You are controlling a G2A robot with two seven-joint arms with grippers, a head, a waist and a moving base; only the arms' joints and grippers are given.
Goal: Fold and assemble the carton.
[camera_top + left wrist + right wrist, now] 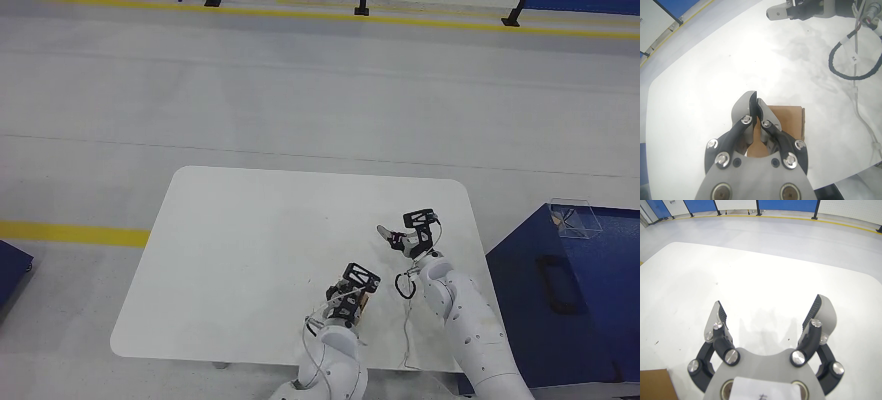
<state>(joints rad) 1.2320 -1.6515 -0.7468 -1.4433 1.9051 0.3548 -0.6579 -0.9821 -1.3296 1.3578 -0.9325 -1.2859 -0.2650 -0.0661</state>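
Note:
A flat brown carton (pixel 789 121) lies on the white table (pixel 250 230) near its front edge, small in the top view (pixel 363 303). My left gripper (pixel 755 100) is shut just above the carton's edge, its tips pressed together; whether they pinch cardboard is hidden. My right gripper (pixel 770 306) stands open over bare table, farther back and to the right (pixel 392 237), with nothing between its fingers. A corner of the carton (pixel 655 383) lies behind it. One of the right gripper's fingers (pixel 776 13) appears in the left wrist view.
A black cable loop (pixel 848 73) hangs from the right arm over the table beside the carton. A blue cabinet (pixel 570 290) with a clear plastic box (pixel 575 215) on it stands right of the table. Open table surface stretches to the left and back.

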